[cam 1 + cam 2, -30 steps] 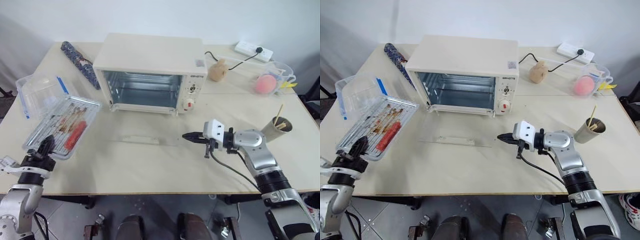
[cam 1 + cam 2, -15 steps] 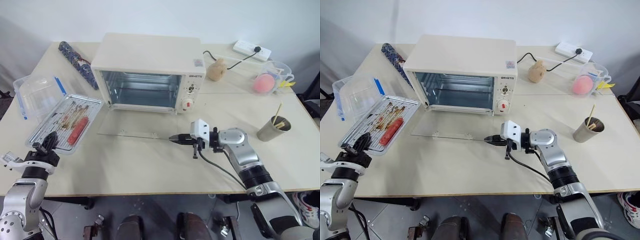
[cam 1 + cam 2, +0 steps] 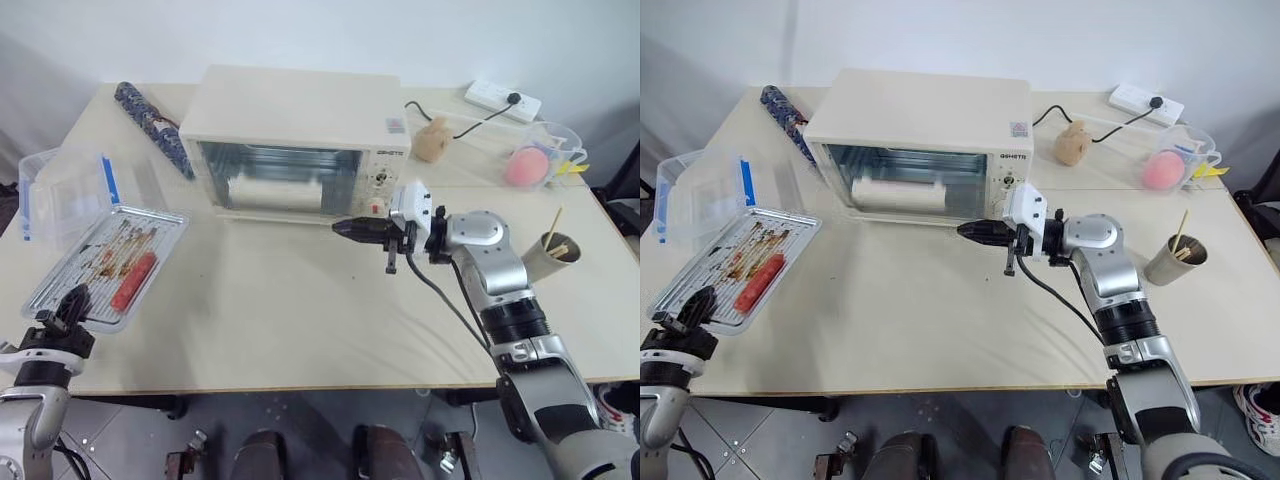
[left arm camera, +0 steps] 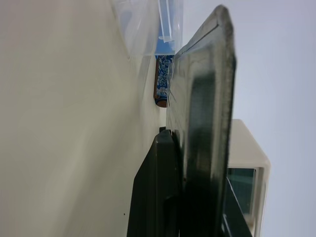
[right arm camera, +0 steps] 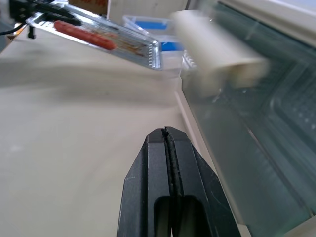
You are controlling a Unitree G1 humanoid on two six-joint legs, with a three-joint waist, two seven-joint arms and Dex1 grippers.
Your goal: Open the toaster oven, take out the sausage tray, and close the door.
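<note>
The cream toaster oven (image 3: 300,110) stands at the back middle of the table. Its glass door (image 3: 902,185) is swung up close to shut, with the cream bar handle (image 5: 212,54) blurred. My right gripper (image 3: 345,230) is shut, points left and sits at the door's lower right corner; whether it touches the door I cannot tell. The sausage tray (image 3: 105,262), silver with a wire rack and one red sausage (image 3: 758,283), is outside the oven at the front left. My left gripper (image 3: 68,300) is shut on the tray's near rim (image 4: 207,98).
A clear plastic box with blue clips (image 3: 65,190) lies behind the tray, and a blue patterned roll (image 3: 150,115) sits left of the oven. On the right are a metal cup with sticks (image 3: 558,250), a clear jug holding something pink (image 3: 535,160), a power strip (image 3: 503,100) and a small brown object (image 3: 432,140).
The door has swung up from lying flat to almost shut while my right gripper rose with it. My left gripper drew the tray slightly to the front and to the left.
</note>
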